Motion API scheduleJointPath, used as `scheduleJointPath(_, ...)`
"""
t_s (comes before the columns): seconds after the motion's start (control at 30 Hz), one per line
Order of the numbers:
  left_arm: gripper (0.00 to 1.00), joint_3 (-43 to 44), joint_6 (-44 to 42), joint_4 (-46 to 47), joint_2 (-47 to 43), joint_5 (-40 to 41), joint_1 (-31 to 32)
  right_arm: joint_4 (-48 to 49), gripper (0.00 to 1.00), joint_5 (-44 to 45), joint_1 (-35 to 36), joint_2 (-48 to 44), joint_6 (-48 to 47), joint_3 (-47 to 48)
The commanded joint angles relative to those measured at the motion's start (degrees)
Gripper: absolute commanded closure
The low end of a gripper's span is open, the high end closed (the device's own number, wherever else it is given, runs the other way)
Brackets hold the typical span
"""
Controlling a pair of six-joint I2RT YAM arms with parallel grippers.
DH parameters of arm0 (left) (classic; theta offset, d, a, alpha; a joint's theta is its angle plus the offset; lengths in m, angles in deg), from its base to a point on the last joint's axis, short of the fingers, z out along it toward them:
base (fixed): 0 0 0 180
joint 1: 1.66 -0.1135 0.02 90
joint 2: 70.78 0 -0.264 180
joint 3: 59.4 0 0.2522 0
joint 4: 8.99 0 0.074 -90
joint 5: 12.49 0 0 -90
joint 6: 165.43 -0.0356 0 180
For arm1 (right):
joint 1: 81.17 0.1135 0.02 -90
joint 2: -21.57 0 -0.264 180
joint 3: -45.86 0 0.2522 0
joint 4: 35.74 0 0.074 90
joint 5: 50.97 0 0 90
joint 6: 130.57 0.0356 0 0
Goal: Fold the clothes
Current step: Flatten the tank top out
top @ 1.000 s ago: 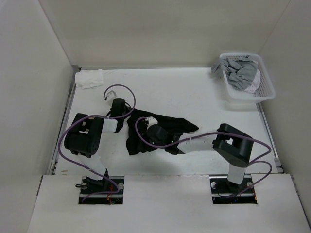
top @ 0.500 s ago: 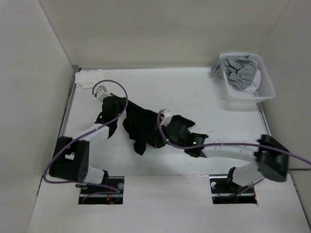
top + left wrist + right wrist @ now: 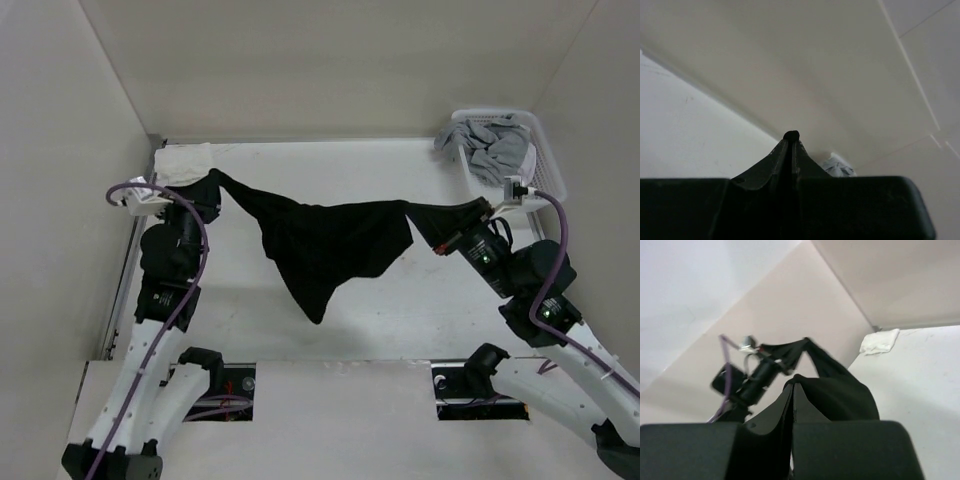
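Observation:
The clothes [image 3: 330,245], a black short-sleeved garment, hang stretched in the air between my two grippers, sagging to a point near the table's middle. At the far left, my left gripper [image 3: 208,190] is shut on one end of it; the left wrist view shows only a small black tuft [image 3: 791,135] poking out past the closed tips. On the right, my right gripper [image 3: 440,228] is shut on the other end. In the right wrist view the black fabric [image 3: 837,390] runs from the closed jaws toward the left arm [image 3: 755,377].
A white basket [image 3: 545,178] holding grey garments [image 3: 495,148] stands at the back right, just behind the right gripper. A small white cloth [image 3: 183,160] lies in the back left corner, close to the left gripper. Walls enclose the table on three sides.
Both arms have risen and swung apart, left to the far left and right to the right. The black garment has come up off the table and is pulled out between them.

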Motion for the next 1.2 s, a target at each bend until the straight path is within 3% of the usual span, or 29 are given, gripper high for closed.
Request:
scheduleJointPath(0.0, 1.0, 5.3, -1.7, -6.3, -5.4, 0.5, 0.2, -4.5, 0.97, -1.5, -2.6, 0.1, 1.1, 2.8)
scheduleJointPath(0.1, 1.0, 7.5, -1.7, -8.7, -9.3, 0.7, 0.7, -3.7, 0.98, -2.0, -2.7, -1.8, 2.0, 4.3)
scheduleJointPath(0.23, 1.0, 10.0, -3.1, -11.5, -14.9, 1.0, 1.7, -3.5, 0.97, -1.5, 4.3, -5.2, 0.6, 5.7)
scheduleJointPath(0.37, 0.99, 7.2, -4.9, -13.2, -15.5, 2.3, 1.6, -3.6, 0.96, 3.0, 12.4, -6.4, -1.0, 2.8)
scheduleJointPath(0.43, 0.99, 4.7, -4.1, -13.9, -14.2, 2.0, 2.4, -4.9, 0.96, 5.4, 12.7, -3.3, -0.5, 1.2)
scheduleJointPath(0.53, 0.99, -0.7, -2.5, -13.9, -13.2, 2.1, 5.1, -4.6, 0.96, 4.1, 8.0, 5.2, 1.3, -0.1)
scheduleJointPath(0.63, 0.99, -5.8, -1.7, -14.0, -10.8, 3.0, 5.2, -2.1, 0.97, -3.2, -3.2, 18.5, 2.9, 3.8)
scheduleJointPath(0.77, 0.99, -12.9, 2.3, -11.1, -5.5, 1.8, 4.6, 4.0, 0.95, -8.6, -18.7, 44.1, 12.5, 18.5)
scheduleJointPath(0.87, 0.99, -16.0, 4.1, -8.7, -1.0, -0.7, 4.2, 5.4, 0.77, -8.3, -24.0, 53.4, 18.3, 23.8)
scheduleJointPath(0.9, 0.99, -16.9, 4.3, -8.3, 0.1, -1.7, 3.9, 5.6, 0.65, -7.4, -24.7, 54.2, 17.7, 23.4)
scheduleJointPath(0.97, 0.99, -19.4, 5.0, -7.0, 1.5, -3.1, 2.6, 5.8, 0.46, -5.4, -23.0, 54.1, 13.0, 20.0)
scheduleJointPath(1.03, 0.99, -21.2, 5.9, -4.5, 3.0, -4.9, 1.0, 4.1, 0.39, -4.3, -19.6, 52.8, 6.2, 14.7)
scheduleJointPath(1.07, 0.99, -21.5, 6.1, -3.4, 4.2, -6.3, 0.2, 3.4, 0.43, -3.5, -17.7, 51.9, 3.6, 11.2)
scheduleJointPath(1.17, 0.99, -21.3, 6.1, -0.9, 6.9, -10.0, -2.6, 2.3, 0.74, -1.3, -11.6, 49.2, -0.4, 0.3)
